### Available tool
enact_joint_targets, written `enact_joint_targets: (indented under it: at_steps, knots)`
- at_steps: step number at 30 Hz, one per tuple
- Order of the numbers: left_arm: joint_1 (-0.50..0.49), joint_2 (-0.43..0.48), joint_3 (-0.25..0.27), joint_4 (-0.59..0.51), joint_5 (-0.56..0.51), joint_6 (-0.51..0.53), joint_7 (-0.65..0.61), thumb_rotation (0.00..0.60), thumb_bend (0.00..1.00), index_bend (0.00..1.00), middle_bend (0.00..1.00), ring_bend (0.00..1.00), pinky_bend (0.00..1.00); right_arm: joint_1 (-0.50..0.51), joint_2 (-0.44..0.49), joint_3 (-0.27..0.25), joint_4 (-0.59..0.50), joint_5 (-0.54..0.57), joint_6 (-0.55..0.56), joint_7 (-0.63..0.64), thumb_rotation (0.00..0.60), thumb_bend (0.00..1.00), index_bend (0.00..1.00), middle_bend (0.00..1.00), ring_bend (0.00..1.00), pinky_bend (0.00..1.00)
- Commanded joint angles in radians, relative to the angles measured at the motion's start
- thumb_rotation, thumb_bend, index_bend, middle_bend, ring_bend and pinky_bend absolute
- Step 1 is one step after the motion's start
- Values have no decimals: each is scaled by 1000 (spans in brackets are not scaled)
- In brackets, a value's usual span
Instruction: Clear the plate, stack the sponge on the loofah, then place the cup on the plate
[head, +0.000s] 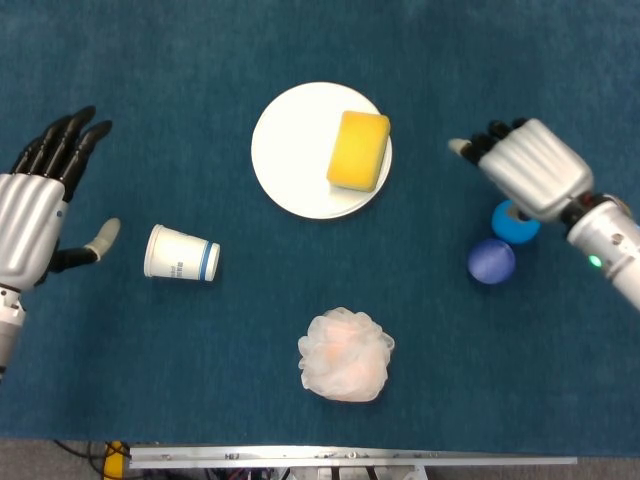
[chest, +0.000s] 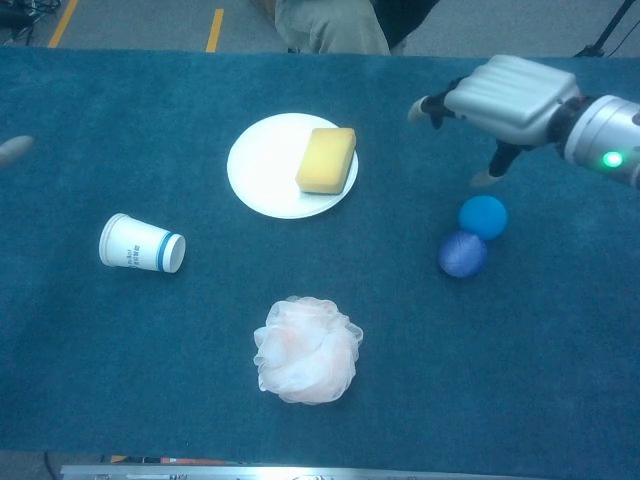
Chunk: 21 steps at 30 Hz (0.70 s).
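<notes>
A yellow sponge lies on the right half of the white plate. The paper cup lies on its side left of the plate. A pale pink loofah sits near the table's front edge. My right hand hovers open above the cloth, right of the plate, holding nothing. My left hand is open at the far left, fingers spread, a short way from the cup; the chest view shows only a fingertip.
A light blue ball and a dark blue ball touch each other on the blue cloth below my right hand. A metal rail runs along the table's front edge.
</notes>
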Motion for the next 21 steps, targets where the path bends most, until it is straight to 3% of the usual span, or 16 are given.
enact_joint_targets:
  at_steps: [1,10,21]
  knots:
    - [7,9,3,-7,6,9,0,600,319,41,0,0,131,58,-54,34,-6,95,-27,-84,600,0,202,334,255,412]
    - [32,32,13,-16,17,33,-17,600,319,42,0,0,131,214,-211,64,30,374,5,-337,600,0,202,308,214,361]
    - [57,49,20,-12,26,56,-52,600,319,41,0,0,131,349,-371,64,115,568,90,-505,600,0,202,308,214,344]
